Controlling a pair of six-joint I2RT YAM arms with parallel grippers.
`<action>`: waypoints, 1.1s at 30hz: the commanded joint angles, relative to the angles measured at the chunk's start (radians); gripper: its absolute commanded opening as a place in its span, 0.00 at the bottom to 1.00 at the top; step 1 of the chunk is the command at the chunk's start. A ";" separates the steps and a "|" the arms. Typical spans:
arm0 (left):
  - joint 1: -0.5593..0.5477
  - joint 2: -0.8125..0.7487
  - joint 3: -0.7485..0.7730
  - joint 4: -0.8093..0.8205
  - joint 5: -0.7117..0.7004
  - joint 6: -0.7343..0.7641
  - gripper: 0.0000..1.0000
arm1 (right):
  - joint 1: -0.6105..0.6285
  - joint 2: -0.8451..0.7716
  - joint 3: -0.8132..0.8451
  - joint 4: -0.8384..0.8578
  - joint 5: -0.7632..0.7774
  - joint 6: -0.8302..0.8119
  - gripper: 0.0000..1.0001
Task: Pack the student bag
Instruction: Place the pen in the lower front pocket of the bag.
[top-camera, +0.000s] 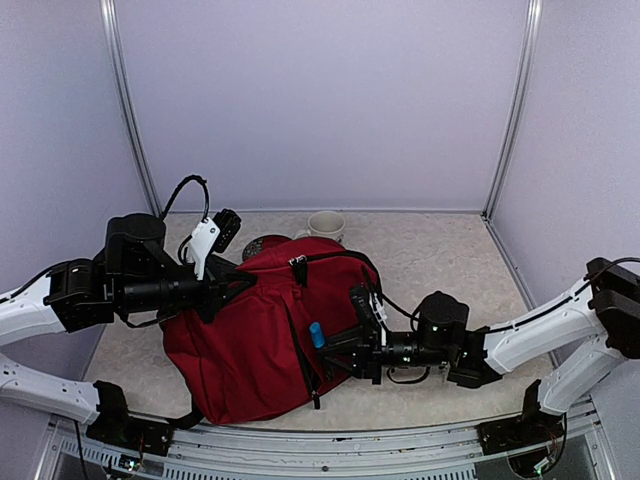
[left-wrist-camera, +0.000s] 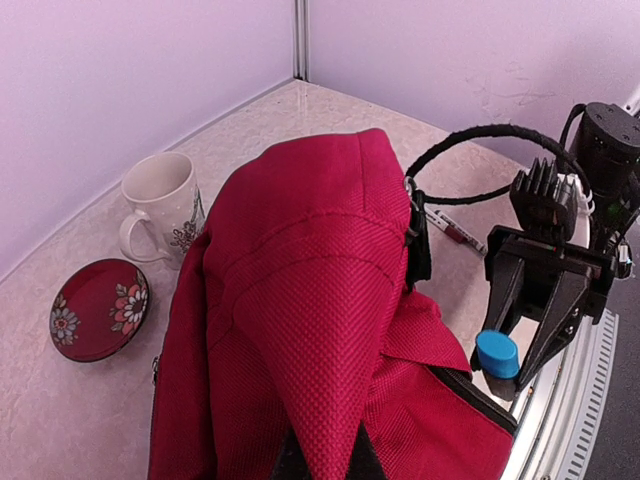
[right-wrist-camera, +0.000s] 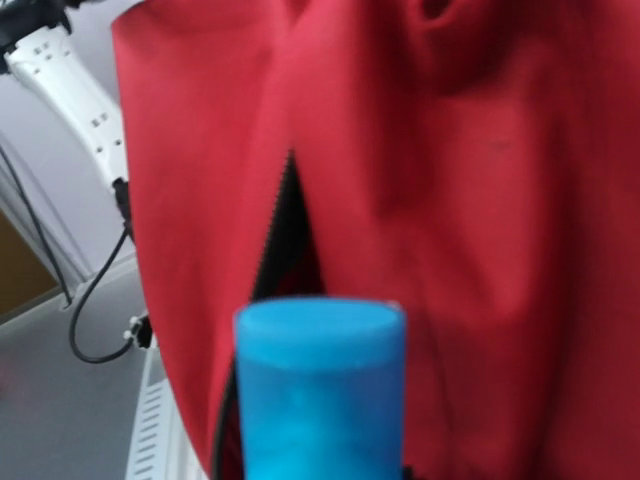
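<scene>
The student bag (top-camera: 255, 330) is a large dark-red backpack lying in the middle of the table. My left gripper (top-camera: 232, 288) is shut on a fold of the bag's fabric (left-wrist-camera: 320, 400) at its upper left and holds it lifted. My right gripper (top-camera: 328, 345) is shut on a blue-capped cylindrical object (top-camera: 316, 334), right at the bag's right side. In the right wrist view the blue object (right-wrist-camera: 320, 385) points at a dark, partly open zipper slit (right-wrist-camera: 290, 235) in the bag (right-wrist-camera: 480, 200). The left wrist view shows the right gripper (left-wrist-camera: 512, 350) with the blue cap (left-wrist-camera: 497, 354).
A white mug (top-camera: 325, 224) and a red flowered saucer (top-camera: 262, 245) stand behind the bag; both also show in the left wrist view, mug (left-wrist-camera: 160, 205) and saucer (left-wrist-camera: 100, 308). A pen (left-wrist-camera: 455, 232) lies on the table beyond the bag. Walls enclose the table.
</scene>
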 joint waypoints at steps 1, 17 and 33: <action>0.004 -0.026 0.008 0.129 -0.008 -0.008 0.00 | 0.015 0.089 0.104 0.029 -0.063 -0.007 0.00; 0.004 -0.033 0.006 0.133 0.001 -0.006 0.00 | 0.009 0.289 0.335 -0.076 -0.183 -0.030 0.00; 0.004 -0.045 0.011 0.133 -0.010 0.013 0.00 | 0.030 0.240 0.304 -0.339 -0.059 -0.053 0.00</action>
